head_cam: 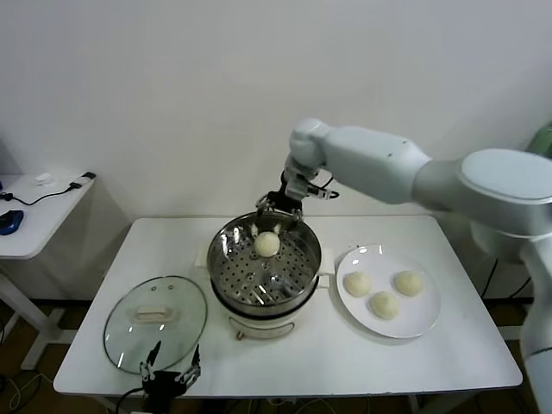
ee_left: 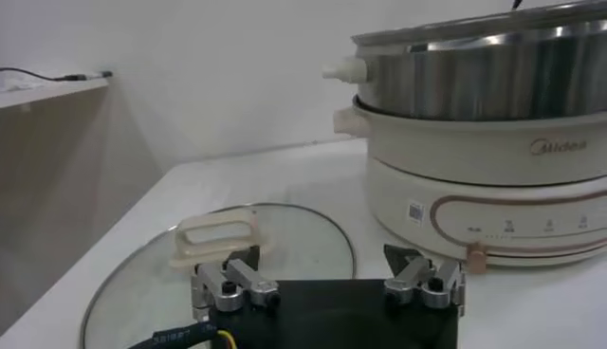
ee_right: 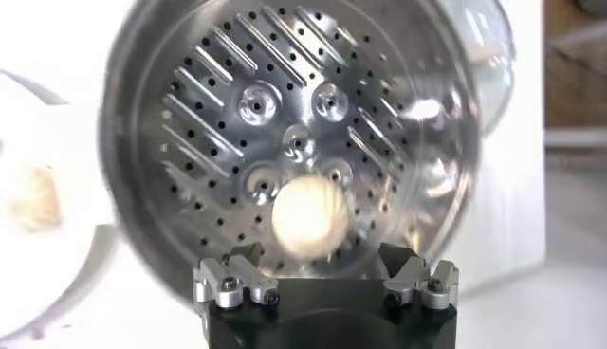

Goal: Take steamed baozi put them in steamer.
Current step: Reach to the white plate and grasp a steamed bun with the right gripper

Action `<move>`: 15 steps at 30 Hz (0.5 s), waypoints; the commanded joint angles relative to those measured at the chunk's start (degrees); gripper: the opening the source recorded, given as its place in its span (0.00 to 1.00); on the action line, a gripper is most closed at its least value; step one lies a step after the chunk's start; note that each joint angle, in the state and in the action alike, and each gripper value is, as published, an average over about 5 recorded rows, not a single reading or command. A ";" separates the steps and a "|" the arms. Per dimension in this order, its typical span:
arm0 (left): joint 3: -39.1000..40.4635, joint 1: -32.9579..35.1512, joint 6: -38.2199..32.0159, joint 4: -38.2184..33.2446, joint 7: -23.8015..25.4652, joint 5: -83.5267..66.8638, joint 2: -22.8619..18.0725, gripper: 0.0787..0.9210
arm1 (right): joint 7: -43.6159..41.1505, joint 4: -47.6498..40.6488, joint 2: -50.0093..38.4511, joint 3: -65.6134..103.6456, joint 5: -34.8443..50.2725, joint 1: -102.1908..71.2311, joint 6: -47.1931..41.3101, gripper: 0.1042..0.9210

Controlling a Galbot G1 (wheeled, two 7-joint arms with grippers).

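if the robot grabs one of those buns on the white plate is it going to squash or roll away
Probably squashable: the three steamed baozi on the plate look smooth and puffy, so a gentle grip seems wise. Their domed tops suggest a flatter base, so a nudge would likely slide rather than roll them. They look light for their size. The right tool, open above the steamer, has one bun below it.

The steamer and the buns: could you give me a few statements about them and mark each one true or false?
1. One baozi lies in the steamer. True.
2. Four buns sit on the white plate. False: three do.
3. The glass lid covers the steamer. False: it lies on the table beside it.
4. The right gripper hangs over the steamer, jaws open. True.
5. The left gripper holds a bun. False: it is empty, open, near the lid.
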 commanded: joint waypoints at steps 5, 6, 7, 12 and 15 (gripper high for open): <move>-0.03 -0.34 -0.32 0.56 0.03 -0.09 0.29 0.88 | 0.57 20.77 -24.51 -23.26 20.19 17.69 -35.88 0.88; -0.02 -0.40 -0.36 0.69 0.04 -0.09 0.35 0.88 | 1.12 22.65 -26.33 -24.81 20.02 17.56 -37.44 0.88; -0.01 -0.48 -0.38 0.82 0.04 -0.10 0.39 0.88 | 1.90 24.68 -28.05 -26.08 20.35 17.03 -39.37 0.88; -0.06 -0.92 -0.25 1.08 0.05 -0.21 0.28 0.88 | 7.35 30.18 -33.56 -24.72 25.05 9.42 -48.05 0.88; -0.15 -1.01 -0.19 1.20 0.04 -0.33 0.17 0.88 | 9.33 28.97 -34.25 -19.51 26.05 2.65 -50.93 0.88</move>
